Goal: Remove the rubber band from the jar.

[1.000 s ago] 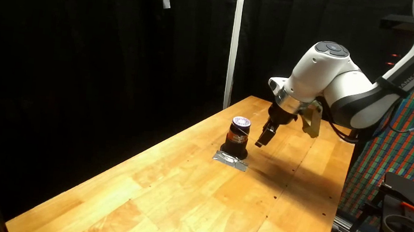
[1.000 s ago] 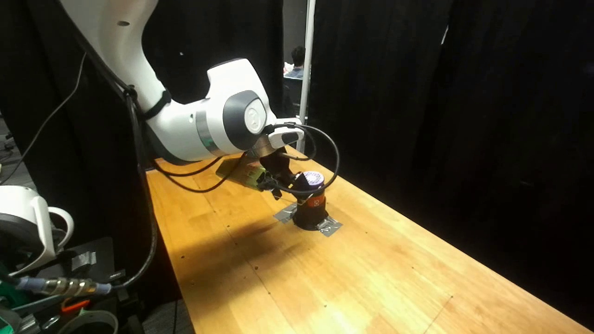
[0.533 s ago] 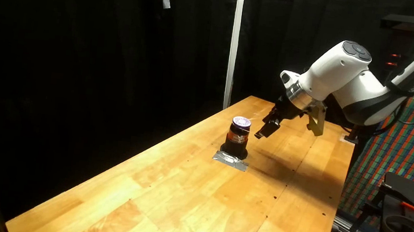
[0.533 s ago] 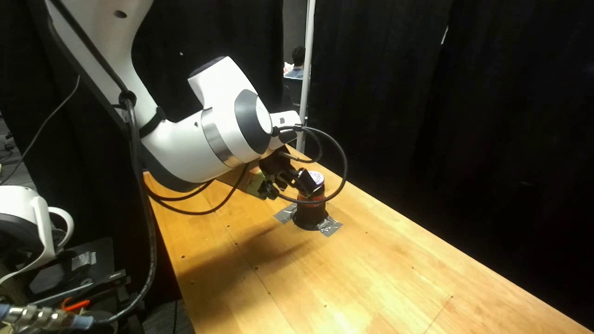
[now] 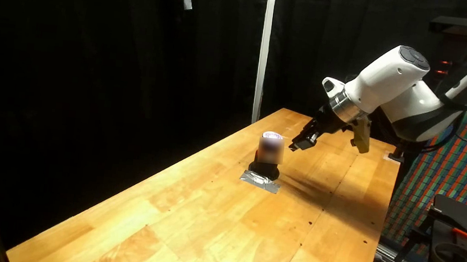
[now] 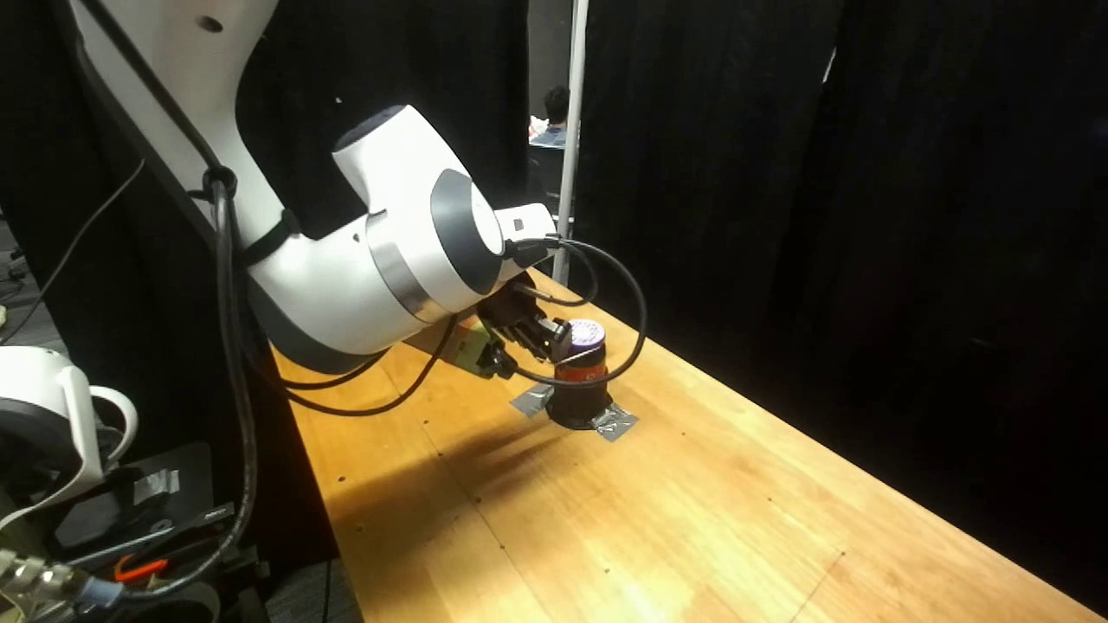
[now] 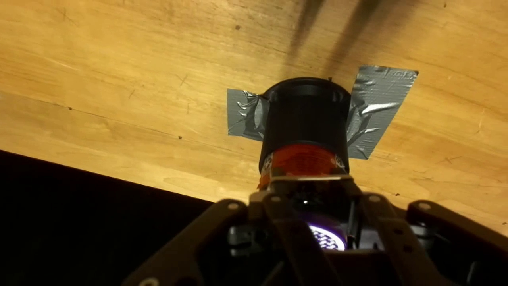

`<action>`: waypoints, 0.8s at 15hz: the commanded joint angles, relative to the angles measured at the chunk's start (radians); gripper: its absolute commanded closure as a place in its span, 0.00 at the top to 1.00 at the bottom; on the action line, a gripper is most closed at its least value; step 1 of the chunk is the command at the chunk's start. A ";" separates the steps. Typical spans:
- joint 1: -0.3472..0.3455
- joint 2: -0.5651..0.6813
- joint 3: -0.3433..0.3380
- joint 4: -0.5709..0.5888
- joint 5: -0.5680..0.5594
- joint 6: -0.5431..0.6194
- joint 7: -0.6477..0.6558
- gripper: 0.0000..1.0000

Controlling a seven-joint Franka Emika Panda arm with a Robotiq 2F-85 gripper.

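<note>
Upright on the table stands the jar (image 6: 578,373) (image 7: 303,157), with an orange label and a purple-white lid (image 7: 328,238). Its lower part sits in a black holder (image 7: 305,113) (image 5: 263,169). The jar's middle is blurred in an exterior view. My gripper (image 7: 311,177) (image 5: 293,148) (image 6: 561,342) hangs tilted close beside its upper part. The jaws stand partly apart, and the lid shows through the gap. What looks like the rubber band (image 7: 317,178) stretches as a pale line across both fingertips; a thin strand of rubber band (image 6: 590,355) reaches the jar.
Grey tape (image 7: 381,109) (image 5: 260,181) fixes the holder to the wooden table (image 5: 205,232). A black cable (image 6: 642,320) loops from the wrist, passing across the jar in that view. A dark cart with a tape roll (image 5: 456,260) stands beside the table. Black curtains surround it.
My gripper has risen and tilted more, and its jaws have come closer together than half a second ago. The jar and its holder have stayed in place.
</note>
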 commanded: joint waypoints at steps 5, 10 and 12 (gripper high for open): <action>0.132 0.083 -0.145 -0.071 0.127 0.192 -0.046 0.14; 0.315 0.237 -0.279 -0.139 0.468 0.409 -0.159 0.09; 0.358 0.290 -0.277 -0.169 0.568 0.454 -0.176 0.08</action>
